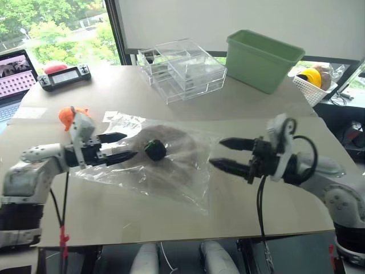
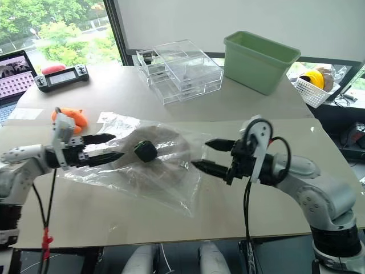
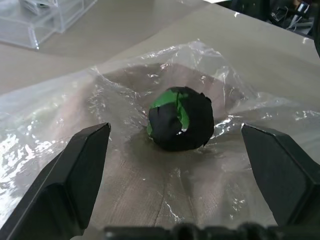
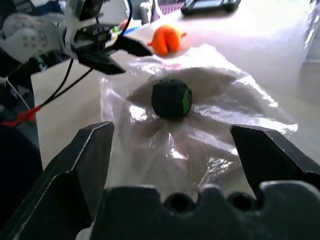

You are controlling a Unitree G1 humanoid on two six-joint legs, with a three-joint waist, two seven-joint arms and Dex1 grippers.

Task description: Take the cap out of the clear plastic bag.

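Nothing is done yet: the cap (image 1: 171,149) lies on the desk (image 1: 239,108) inside the clear plastic bag (image 1: 188,182), while the left claw (image 1: 118,147) and the right claw (image 1: 227,153), both spread and empty, flank the bag

Your head pair: high, facing forward and down over the surface (image 1: 171,222). Your wrist pair: low, close, facing each other; all share the clear plastic bag (image 1: 171,171).
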